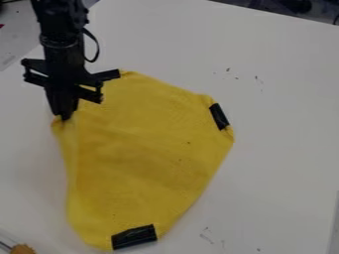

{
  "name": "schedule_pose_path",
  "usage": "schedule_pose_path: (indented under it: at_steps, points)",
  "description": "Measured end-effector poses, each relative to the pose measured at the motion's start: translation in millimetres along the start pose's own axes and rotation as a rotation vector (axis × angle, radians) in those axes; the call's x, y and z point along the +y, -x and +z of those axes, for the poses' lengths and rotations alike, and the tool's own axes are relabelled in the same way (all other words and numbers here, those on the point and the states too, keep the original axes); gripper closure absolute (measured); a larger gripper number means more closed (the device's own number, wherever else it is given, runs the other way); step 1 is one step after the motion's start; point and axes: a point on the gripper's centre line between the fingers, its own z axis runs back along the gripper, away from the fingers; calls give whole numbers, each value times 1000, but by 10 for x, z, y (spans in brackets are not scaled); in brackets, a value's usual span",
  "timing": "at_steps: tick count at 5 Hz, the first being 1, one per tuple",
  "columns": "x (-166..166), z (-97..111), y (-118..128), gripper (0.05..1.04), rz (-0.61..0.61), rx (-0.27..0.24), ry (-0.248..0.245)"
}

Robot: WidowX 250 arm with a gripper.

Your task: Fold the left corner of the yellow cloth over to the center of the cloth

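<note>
The black gripper (65,115) hangs at the upper left, its fingers closed on the left corner of a yellow cloth (139,154). That corner is pinched and bunched. The rest of the cloth spreads over the white table, with black tape patches on its right edge, at its bottom edge and at the top beside the gripper.
The white table (278,99) has small dark marks at the upper right and lower right. An orange-brown object (23,249) lies at the bottom left corner. Dark items stand beyond the table's top right edge.
</note>
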Motion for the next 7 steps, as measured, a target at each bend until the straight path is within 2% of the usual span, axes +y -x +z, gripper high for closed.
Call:
schedule_pose_path:
  at_steps: [1,2,4,5,6,7]
  points:
    - [-357,-46,-222,1020,-40,-12,55]
    - [-592,-166,-343,1020,-51,-35,118]
    - [-779,-360,-461,992,-74,-49,186]
    - [-820,-347,-509,831,-90,-67,212]
    - [-849,-273,-613,558,-106,-103,233]
    - [-1017,-131,-747,254,-124,-149,267]
